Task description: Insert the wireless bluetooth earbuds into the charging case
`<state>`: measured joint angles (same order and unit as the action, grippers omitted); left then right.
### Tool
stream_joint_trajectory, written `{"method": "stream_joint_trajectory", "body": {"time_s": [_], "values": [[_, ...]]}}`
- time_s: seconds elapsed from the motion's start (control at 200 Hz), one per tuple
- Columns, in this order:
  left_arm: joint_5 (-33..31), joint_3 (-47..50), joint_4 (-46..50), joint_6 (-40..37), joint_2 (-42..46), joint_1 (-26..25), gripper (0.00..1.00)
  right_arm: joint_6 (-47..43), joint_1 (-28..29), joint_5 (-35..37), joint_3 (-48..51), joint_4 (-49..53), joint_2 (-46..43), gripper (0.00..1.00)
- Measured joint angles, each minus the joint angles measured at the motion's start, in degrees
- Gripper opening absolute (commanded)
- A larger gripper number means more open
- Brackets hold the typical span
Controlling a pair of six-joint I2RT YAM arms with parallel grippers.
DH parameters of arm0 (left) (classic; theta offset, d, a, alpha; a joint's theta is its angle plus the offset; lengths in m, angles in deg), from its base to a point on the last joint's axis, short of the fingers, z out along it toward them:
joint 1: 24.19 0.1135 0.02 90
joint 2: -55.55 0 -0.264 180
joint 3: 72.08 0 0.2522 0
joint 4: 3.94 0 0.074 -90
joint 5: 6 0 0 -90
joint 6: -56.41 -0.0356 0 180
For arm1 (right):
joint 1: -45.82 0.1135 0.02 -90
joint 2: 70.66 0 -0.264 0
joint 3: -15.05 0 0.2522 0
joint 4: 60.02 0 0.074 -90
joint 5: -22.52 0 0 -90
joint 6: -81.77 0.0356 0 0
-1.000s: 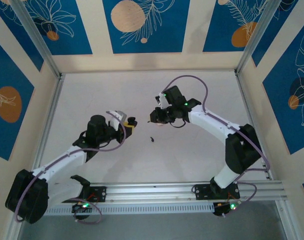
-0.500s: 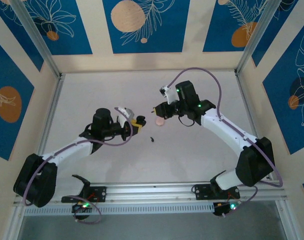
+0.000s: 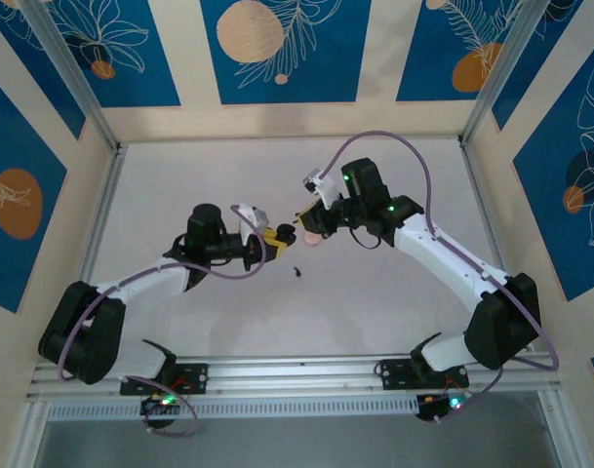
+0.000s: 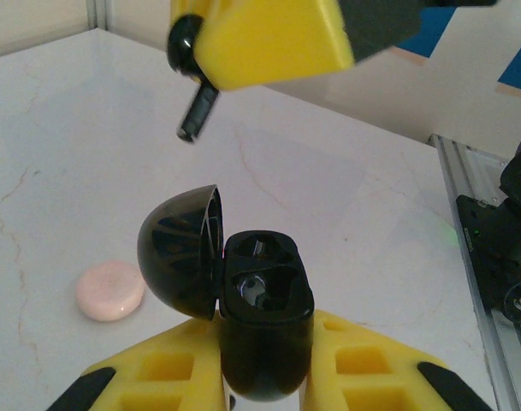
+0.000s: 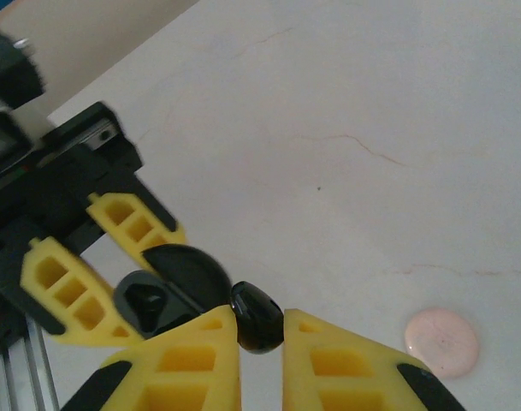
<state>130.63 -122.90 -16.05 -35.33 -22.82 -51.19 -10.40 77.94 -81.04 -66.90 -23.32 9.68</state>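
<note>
Tabletop (image 3: 179, 195): pale, marbled.
Left jaws: clamped on black case (image 4: 264, 342), lid open.
Right jaws: clamped on black earbud (image 5: 257, 317), at 11 o'clock of the case in the left wrist view, not touching it.
Pink case (image 3: 313, 237): on tabletop, 3 o'clock of black case from above.
Loose earbud (image 3: 297, 271): on tabletop, 5 o'clock of black case.

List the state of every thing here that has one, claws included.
black case: lid open, held in the left claw
held black earbud: pinched in the right claw, not yet inserted
loose black earbud: lying on the table
pink case: closed, lying on the table
left claw: shut on black case
right claw: shut on held black earbud
</note>
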Motion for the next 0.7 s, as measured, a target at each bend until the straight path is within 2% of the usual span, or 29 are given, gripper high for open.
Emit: {"method": "stream_joint_trajectory", "body": {"time_s": [0.34,0.7], "values": [[2.86,-1.25,-0.98,-0.17,-2.49,0.00,0.21,-6.27,2.71,2.75,-0.68,4.72,-3.54,0.15],[5.95,-1.57,-3.80,0.13,-3.17,0.00,0.21,-10.12,5.09,5.03,-3.39,7.69,-2.84,0.15]]}}
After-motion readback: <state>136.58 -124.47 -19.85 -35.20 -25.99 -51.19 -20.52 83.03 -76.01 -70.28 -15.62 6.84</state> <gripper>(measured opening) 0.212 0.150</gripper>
